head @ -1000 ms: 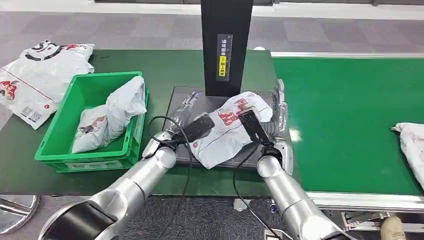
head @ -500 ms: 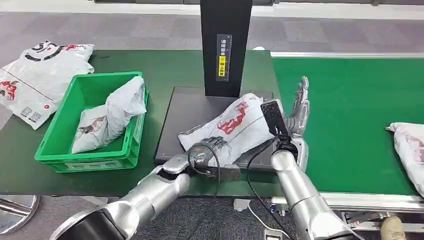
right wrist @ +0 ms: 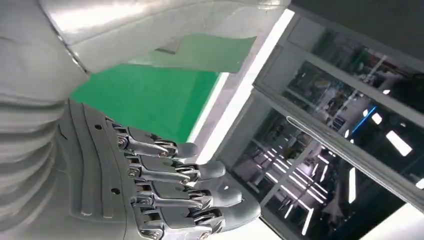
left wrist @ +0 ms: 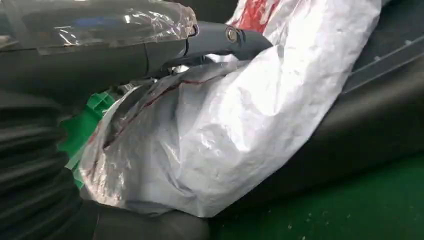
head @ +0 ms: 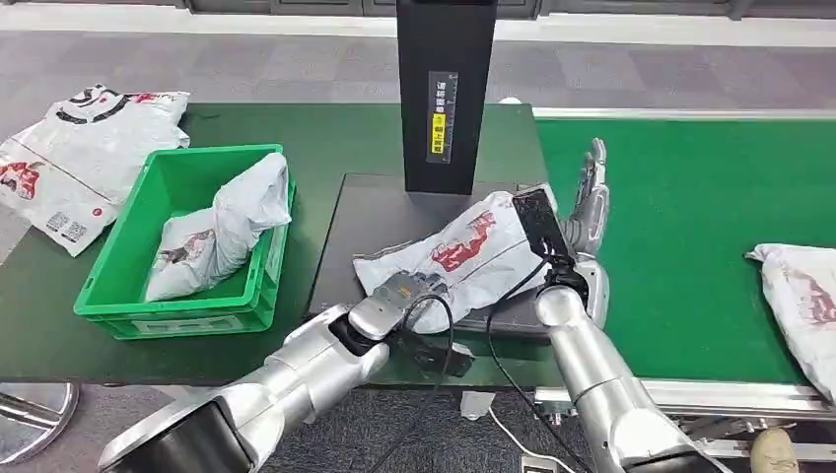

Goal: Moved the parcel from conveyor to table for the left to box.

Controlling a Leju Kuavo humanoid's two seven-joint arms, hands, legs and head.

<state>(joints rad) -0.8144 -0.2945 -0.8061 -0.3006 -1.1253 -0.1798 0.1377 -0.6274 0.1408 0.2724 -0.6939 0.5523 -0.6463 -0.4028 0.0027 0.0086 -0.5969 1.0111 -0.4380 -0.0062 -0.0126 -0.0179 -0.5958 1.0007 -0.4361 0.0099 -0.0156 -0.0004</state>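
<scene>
Loose mailers: white bags with red and black print, on the dark green table at far left, partly cut by the frame edge.

Green crate: on the table, one white bag leaning inside it.

Left hand: arm reaches in from below, hand laid on the near end of the parcel. The left wrist view shows a dark finger over the crinkled film and the thumb beneath, so the bag is pinched between them. The other fingers are hard to make out.

Parcel: white mailer with red print, lying tilted across the black platform on the table, in front of the black post.

Right hand: raised upright just beside the parcel's far end, over the edge of the green conveyor. Fingers straight and close together, holding nothing; contact with the parcel cannot be judged.

Further bag: on the conveyor at far right, cut off by the frame.
</scene>
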